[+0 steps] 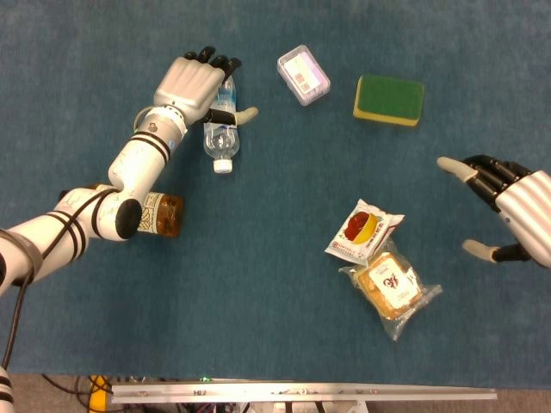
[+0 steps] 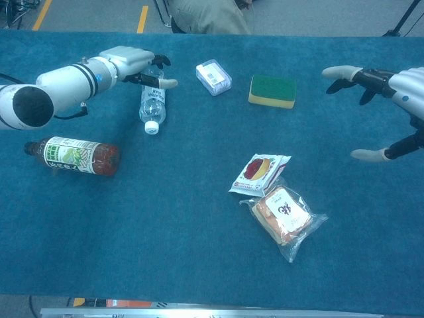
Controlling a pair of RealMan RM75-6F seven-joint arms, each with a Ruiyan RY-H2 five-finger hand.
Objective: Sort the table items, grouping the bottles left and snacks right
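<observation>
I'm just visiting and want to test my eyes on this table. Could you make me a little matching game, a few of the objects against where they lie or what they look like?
Things:
1. water bottle
2. tea bottle
3. sponge
4. bread packet

Descriptions:
A. green on top, yellow underneath
B. lying on its side, green label, brown contents
C. clear wrapper, just below the red-and-white snack packet
D. lying under the left hand, white cap toward the camera

Pairs: 1-D, 2-B, 3-A, 4-C
</observation>
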